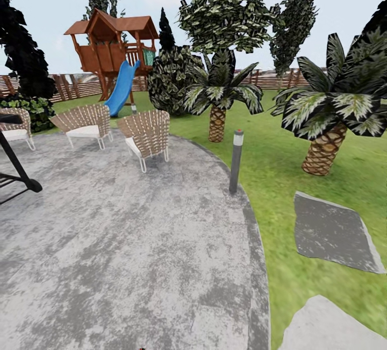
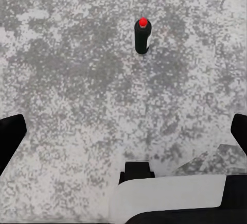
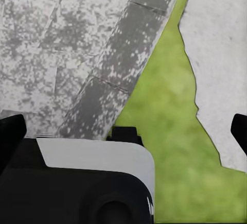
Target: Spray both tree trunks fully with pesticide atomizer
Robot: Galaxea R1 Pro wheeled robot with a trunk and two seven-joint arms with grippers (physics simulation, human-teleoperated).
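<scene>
Below the left gripper (image 2: pixel 123 128), fingers spread wide and empty, a black bottle (image 2: pixel 142 36) (red-capped) stands upright on mottled grey paving (image 2: pixel 67 80). Equally wide and empty, the right gripper (image 3: pixel 123 128) hangs over the paving's kerb (image 3: pixel 121 64) and grass (image 3: pixel 170 131).

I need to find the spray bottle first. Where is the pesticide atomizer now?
In the left wrist view, the pesticide atomizer stands upright on the grey stone paving, ahead of the open left gripper, with nothing touching it.

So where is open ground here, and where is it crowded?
Bare paving runs from the wicker chairs to the bollard lamp at its kerb. Open grass lies between lamp and palm. Crowded: chairs and black frame.
</scene>
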